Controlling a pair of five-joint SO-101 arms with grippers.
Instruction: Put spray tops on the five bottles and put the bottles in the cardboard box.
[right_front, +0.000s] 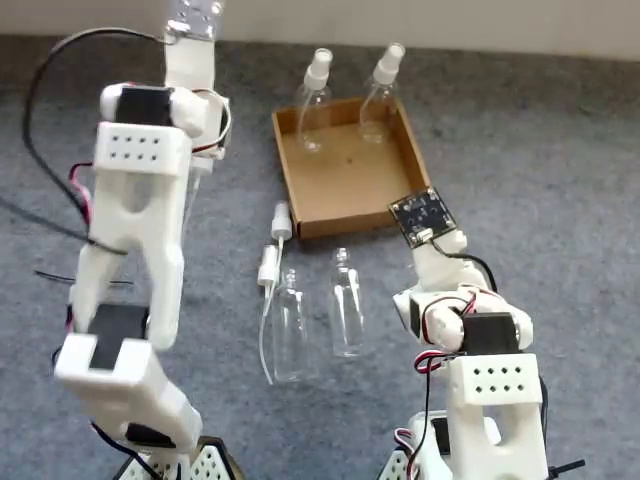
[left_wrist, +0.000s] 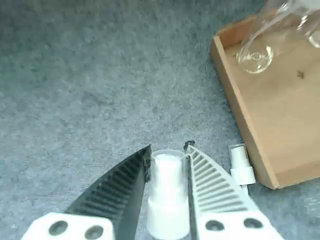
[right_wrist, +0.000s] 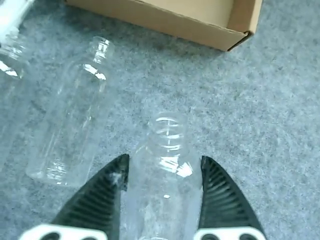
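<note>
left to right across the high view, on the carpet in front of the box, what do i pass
left arm → two loose spray tops → first clear bottle → second clear bottle → right arm

The high camera is looking down on the table (right_front: 560, 150) from above the arms' bases, taking in both arms and the box (right_front: 345, 228) beyond the hands. The left wrist camera is riding close behind the left hand (left_wrist: 168, 146), looking along it down at the table, with the gripped top (left_wrist: 167, 195) looming large and the box ahead of the hand, to one side. The right wrist camera is sitting likewise behind the right hand (right_wrist: 165, 158), looking past the bottle (right_wrist: 165, 190) in its grip to the box's corner ahead. All three are sharing the box. The high and right wrist views are also sharing the loose bottle (right_wrist: 70, 130) beside that hand.
</note>
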